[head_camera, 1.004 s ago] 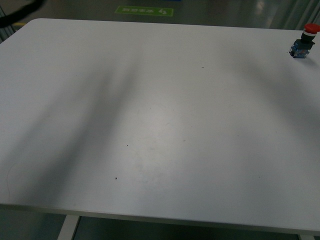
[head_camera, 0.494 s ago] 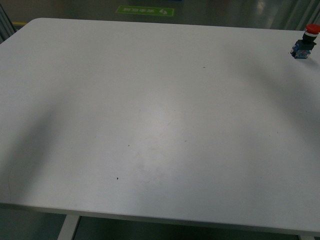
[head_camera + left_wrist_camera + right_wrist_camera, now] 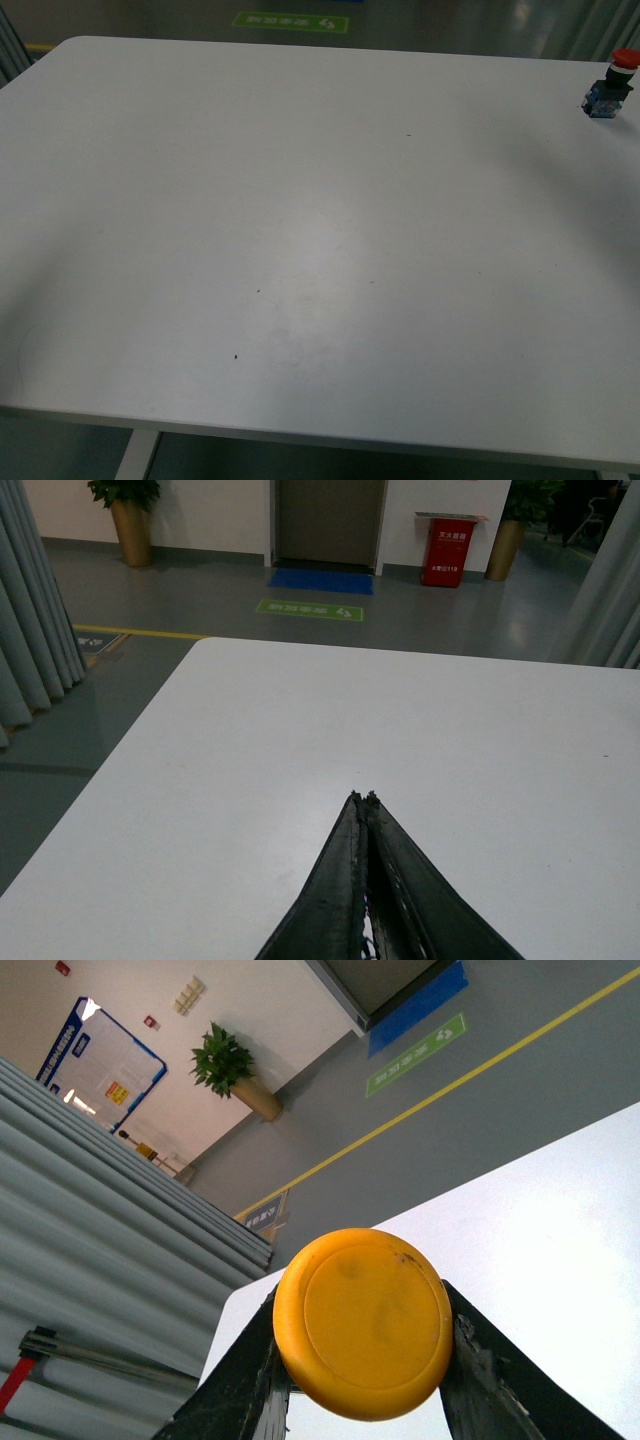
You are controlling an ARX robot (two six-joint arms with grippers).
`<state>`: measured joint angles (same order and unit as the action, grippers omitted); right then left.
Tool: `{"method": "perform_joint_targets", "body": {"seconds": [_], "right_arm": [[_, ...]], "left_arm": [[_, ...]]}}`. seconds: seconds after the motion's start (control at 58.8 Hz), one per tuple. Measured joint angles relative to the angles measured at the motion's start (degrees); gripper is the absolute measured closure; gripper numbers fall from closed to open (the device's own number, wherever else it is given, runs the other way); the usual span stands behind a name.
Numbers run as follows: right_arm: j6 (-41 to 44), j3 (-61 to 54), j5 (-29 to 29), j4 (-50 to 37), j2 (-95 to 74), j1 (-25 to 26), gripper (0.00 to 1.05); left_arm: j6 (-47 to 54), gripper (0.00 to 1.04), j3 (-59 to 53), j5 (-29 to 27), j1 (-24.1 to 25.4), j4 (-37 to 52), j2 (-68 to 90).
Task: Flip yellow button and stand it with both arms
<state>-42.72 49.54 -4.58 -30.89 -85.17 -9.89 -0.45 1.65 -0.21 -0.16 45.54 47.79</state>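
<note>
The right fingers [image 3: 250,1390] pinch the yellow button [image 3: 362,1322], cap facing the wrist camera, body hidden between them, apparently off the table [image 3: 560,1220]. The left fingers [image 3: 345,880] are pressed together, empty. Red button [image 3: 610,85] in front view's upper right.

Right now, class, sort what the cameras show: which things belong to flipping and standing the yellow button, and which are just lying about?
Job: yellow button, held in the right gripper; left gripper, shut and empty; table.
Lying about: red button near the table's far right edge; red bin; potted plant.
</note>
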Motion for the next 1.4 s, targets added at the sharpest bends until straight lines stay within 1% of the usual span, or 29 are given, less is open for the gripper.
{"method": "perform_joint_targets", "body": {"seconds": [0.477, 0.698, 1.021, 1.26, 1.277, 1.328, 1.396], "right_arm": [[3.08, -4.7, -0.81, 1.18, 5.49, 1.9, 0.71], [4.24, -5.81, -1.31, 1.95, 7.76, 2.34, 0.71], [5.22, -7.32, -1.6, 2.16, 8.61, 3.72, 0.71], [5.29, -7.67, -3.15, 2.78, 9.33, 5.07, 0.71], [5.35, -7.67, -3.19, 2.89, 9.33, 5.18, 0.71], [5.42, -7.67, -3.32, 2.93, 9.35, 5.46, 0.71], [5.44, -7.67, -3.32, 2.95, 9.35, 5.75, 0.71]], "left_arm": [[0.0, 1.01, -0.24, 0.15, 0.02, -18.93, -21.14], [0.0, 1.01, -0.26, 0.17, 0.02, -25.53, -27.91], [0.0, 1.01, -0.26, 0.17, 0.02, -31.89, -34.38], [0.0, 1.01, -0.26, 0.17, 0.02, -35.34, -37.79], [0.0, 1.01, -0.24, 0.15, 0.02, -35.98, -38.82], [0.0, 1.01, -0.24, 0.17, 0.02, -42.03, -42.77], [0.0, 1.01, -0.24, 0.2, 0.02, -45.11, -46.21]]}}
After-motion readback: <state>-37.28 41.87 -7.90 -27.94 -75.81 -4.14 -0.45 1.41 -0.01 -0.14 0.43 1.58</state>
